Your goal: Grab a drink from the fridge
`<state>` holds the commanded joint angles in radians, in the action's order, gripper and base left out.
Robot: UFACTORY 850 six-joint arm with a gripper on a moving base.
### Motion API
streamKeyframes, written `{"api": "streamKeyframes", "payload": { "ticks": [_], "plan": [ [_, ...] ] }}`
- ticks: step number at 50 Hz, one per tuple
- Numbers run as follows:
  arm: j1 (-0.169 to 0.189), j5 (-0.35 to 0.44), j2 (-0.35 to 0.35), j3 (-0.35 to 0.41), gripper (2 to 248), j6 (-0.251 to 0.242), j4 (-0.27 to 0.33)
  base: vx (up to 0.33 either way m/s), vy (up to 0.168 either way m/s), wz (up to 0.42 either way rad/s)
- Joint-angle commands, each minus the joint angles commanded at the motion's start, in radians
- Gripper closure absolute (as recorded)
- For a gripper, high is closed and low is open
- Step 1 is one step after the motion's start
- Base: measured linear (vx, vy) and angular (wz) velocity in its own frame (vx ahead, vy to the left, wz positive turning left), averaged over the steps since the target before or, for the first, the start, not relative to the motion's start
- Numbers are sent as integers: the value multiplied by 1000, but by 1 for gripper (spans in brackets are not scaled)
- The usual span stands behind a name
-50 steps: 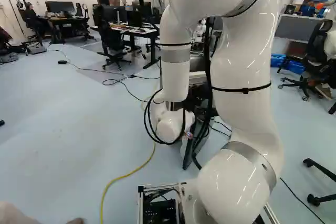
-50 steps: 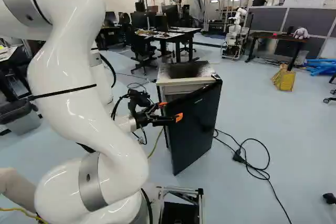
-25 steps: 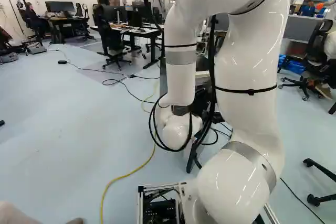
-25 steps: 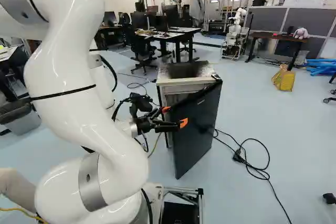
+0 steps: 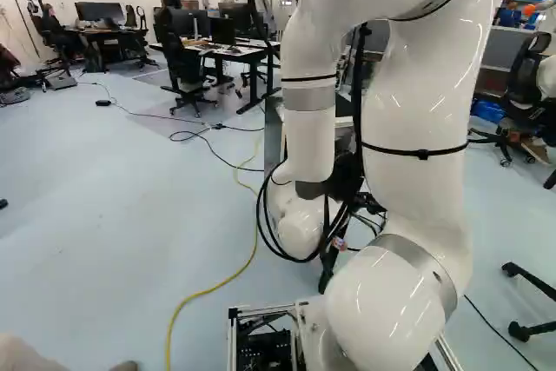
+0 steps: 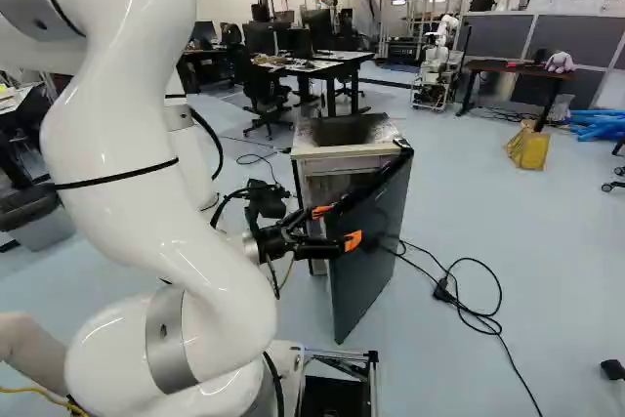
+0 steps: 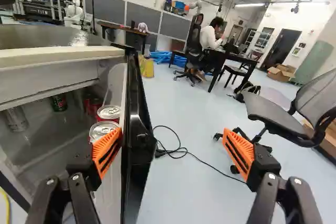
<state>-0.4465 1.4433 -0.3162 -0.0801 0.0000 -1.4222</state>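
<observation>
Two silver-lidded cans [image 7: 109, 112] stand upright in the open fridge door [image 6: 371, 256], lids up and long axes vertical, one just beside the other along the door's inner face. Deeper inside the fridge [image 6: 344, 152], a green can [image 7: 59, 103] and a silver can [image 7: 16, 119] also stand upright. The door swings out from the fridge toward the arm [image 6: 137, 178], its free edge facing the base.

The black hand [image 6: 338, 227] is spread wide at the door. The wrist view shows the door's edge between its fingers: one orange pad [image 7: 106, 153] overlaps the near can on the inner side, the other hangs in open air beyond the outer face. Whether the inner finger touches can or door cannot be told.

The door and the fridge's pale top edge bound the way in; the opening lies between door and cabinet. Outside the door, blue-grey floor [image 6: 508, 241] offers room, crossed by a looped black cord [image 6: 442, 290] close to the door. A mesh chair [image 7: 265, 109] stands well apart on that side. A yellow cable [image 5: 213, 288] runs along the floor from beside the base toward the fridge. Farther back are a yellow bag [image 6: 529, 148], a table with monitors [image 6: 317, 65] and another robot [image 6: 437, 70].
</observation>
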Motion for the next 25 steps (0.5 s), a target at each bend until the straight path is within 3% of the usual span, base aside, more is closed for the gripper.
{"api": "streamKeyframes", "payload": {
  "ticks": [25],
  "plan": [
    [100,1,7,23,3,0,-59,0,0,0]
  ]
}}
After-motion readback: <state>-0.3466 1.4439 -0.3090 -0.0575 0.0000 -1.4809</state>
